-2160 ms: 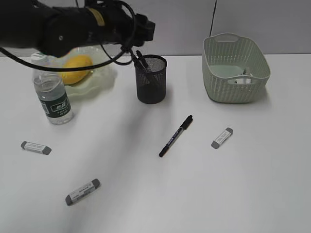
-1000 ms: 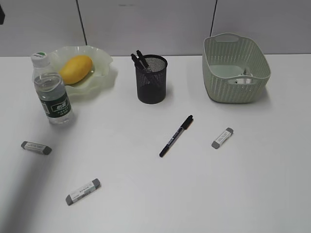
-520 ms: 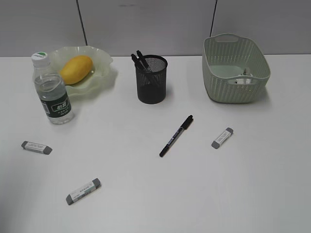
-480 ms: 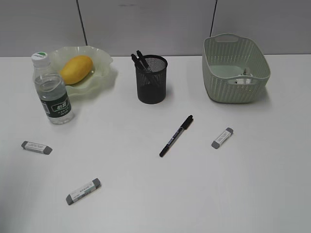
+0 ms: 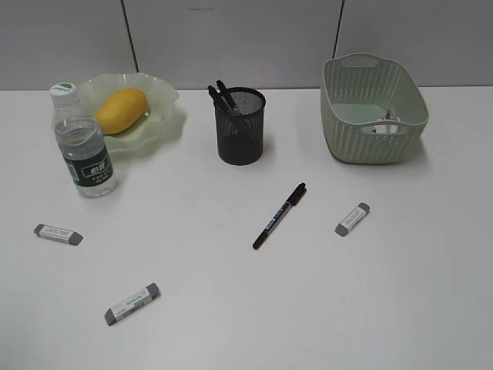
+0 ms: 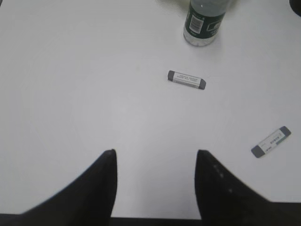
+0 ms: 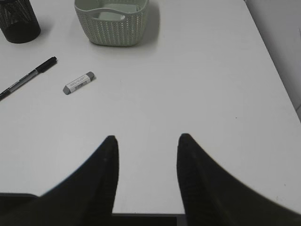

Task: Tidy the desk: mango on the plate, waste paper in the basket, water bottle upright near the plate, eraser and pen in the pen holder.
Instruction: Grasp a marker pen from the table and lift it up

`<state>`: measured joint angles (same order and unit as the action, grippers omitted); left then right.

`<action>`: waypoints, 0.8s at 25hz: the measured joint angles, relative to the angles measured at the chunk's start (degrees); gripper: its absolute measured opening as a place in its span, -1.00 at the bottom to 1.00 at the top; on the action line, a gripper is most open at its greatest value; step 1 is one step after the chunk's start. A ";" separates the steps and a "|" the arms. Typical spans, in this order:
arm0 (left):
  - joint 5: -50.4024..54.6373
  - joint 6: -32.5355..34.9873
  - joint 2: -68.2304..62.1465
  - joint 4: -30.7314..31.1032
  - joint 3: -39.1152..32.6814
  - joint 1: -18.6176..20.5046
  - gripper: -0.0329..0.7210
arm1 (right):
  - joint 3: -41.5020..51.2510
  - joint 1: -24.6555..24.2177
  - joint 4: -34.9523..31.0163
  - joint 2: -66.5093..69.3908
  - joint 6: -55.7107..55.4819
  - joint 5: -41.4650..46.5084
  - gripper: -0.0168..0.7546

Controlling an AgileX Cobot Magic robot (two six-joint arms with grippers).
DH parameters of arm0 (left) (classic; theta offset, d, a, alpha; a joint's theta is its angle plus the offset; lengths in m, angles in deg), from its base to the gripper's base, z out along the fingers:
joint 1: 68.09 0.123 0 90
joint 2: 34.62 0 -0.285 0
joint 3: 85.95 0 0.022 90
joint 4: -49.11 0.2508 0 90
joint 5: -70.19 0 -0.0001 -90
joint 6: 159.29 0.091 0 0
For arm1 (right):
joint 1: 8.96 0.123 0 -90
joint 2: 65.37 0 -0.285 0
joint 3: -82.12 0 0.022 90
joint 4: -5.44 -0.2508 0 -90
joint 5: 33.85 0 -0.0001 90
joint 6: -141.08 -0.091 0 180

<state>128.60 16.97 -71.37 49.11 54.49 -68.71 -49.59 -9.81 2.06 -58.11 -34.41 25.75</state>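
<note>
Three erasers lie loose — one point(image 5: 58, 233), a second point(image 5: 132, 303), a third point(image 5: 352, 219). Three pens: one point(image 5: 279, 215) lying flat, two point(image 5: 222, 99) standing in the single pen holder point(image 5: 239, 126). One mango point(image 5: 120, 109), one plate point(image 5: 158, 116), one water bottle point(image 5: 82, 142), one basket point(image 5: 372, 108) — inside it, one scrap of waste paper point(image 5: 385, 126).

Seen from above the plain white flat tabletop point(image 6: 84, 84): two black gripper fingers point(image 6: 101, 188) at the bottom edge, spread apart, holding nothing. Ahead, a grey-tipped white eraser point(image 6: 186, 79); another grey-tipped eraser point(image 6: 271, 141) off right. Clear plastic bottle with dark green label point(image 6: 205, 21) standing at top edge.
</note>
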 joint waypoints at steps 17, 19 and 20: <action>2.45 3.74 22.27 0.77 -7.47 -2.51 0.16 | 0.00 0.00 0.00 0.00 0.00 0.00 -0.08; 2.45 3.74 23.59 0.81 -7.47 -3.52 0.16 | 0.00 0.00 0.00 0.00 0.00 0.00 -0.08; 2.45 3.74 24.23 0.87 -7.53 -4.13 0.16 | 0.00 0.00 0.00 0.00 0.00 0.00 -0.08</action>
<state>131.05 20.71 -47.14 49.98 46.97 -72.84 -49.59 -9.81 2.06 -58.11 -34.41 25.75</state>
